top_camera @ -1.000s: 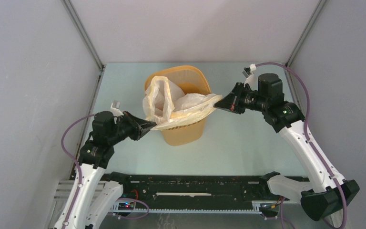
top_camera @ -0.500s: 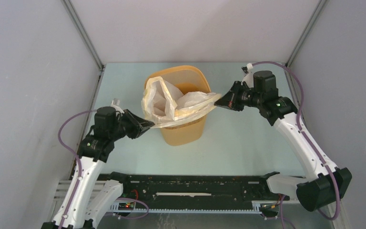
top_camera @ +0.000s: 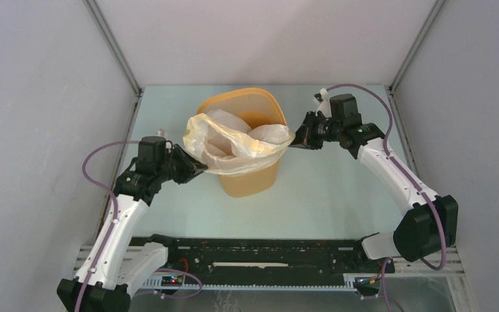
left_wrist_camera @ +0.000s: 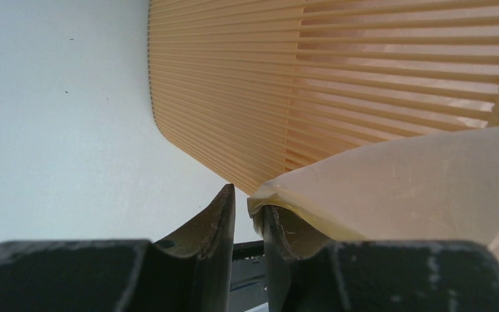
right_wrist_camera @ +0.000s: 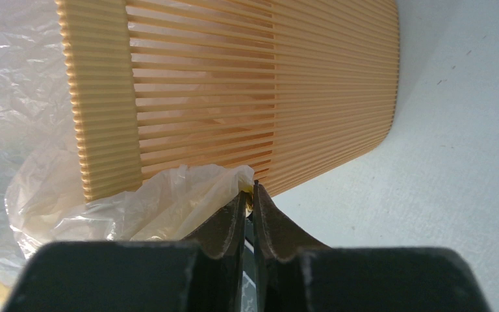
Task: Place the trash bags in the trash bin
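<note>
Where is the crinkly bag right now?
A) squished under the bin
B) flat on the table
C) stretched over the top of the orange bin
C: the trash bag spreads over the trash bin's opening, held taut between the left end effector and the right end effector.

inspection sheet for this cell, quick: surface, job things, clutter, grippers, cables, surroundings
surface: pale green table, flat, no spills seen
trash bin: upright mid-table, yellow-orange, ribbed
trash bag: stretched open over the bin's near rim; far rim uncovered
clutter: nothing seen
left gripper: at the bin's left side, fingers nearly together on a bag corner
right gripper: at the bin's right side, shut on the bag's edge
cables: left cable and right cable, purple, loop off the arms, apart from the bin
surroundings: grey walls on three sides; black rail at the near edge
</note>
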Robot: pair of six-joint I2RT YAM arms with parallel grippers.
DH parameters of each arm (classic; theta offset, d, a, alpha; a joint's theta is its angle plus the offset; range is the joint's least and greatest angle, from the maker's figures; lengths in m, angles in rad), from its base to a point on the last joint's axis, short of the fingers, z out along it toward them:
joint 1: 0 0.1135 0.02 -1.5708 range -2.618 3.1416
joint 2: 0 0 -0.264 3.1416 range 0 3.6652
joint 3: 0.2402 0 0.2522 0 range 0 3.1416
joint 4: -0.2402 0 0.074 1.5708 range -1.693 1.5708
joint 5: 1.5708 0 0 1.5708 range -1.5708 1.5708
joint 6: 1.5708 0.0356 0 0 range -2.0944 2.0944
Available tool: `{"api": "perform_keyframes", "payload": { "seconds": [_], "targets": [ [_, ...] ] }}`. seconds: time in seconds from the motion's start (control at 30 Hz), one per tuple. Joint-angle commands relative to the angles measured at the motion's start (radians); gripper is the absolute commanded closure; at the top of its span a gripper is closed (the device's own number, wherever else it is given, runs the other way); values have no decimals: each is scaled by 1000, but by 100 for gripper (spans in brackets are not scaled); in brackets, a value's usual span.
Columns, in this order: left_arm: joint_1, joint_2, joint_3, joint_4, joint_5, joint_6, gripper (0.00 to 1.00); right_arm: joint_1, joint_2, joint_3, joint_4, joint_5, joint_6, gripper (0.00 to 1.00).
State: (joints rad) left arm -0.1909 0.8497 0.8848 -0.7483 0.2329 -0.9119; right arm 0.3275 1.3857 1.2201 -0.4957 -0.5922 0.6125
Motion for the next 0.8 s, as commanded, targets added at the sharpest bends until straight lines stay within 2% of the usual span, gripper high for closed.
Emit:
{"api": "perform_keyframes", "payload": {
  "seconds": [0.0, 0.17, 0.27, 0.37, 0.5, 0.57, 0.77],
  "targets": [
    [10, 8, 69, 31, -24, 38, 74, -18, -45, 18, 1, 8, -93, 73],
    [10, -5, 73, 27, -11, 34, 74, -27, -187, 54, -186, 74, -225, 38],
    [10, -9, 71, 27, 4, 22, 73, -19, -269, 84, -273, 116, -310, 26],
    [10, -11, 73, 19, 8, 22, 73, 34, -344, 133, -292, 166, -405, 19],
    [10, 2, 74, 16, 21, 25, 73, 181, -376, 192, -221, 189, -536, 13],
    [10, 6, 76, 14, 26, 25, 73, 246, -335, 240, -181, 179, -564, 12],
    [10, 5, 78, 12, 23, 28, 72, 397, -76, 442, -164, 1, -631, 15]
  ]
}}
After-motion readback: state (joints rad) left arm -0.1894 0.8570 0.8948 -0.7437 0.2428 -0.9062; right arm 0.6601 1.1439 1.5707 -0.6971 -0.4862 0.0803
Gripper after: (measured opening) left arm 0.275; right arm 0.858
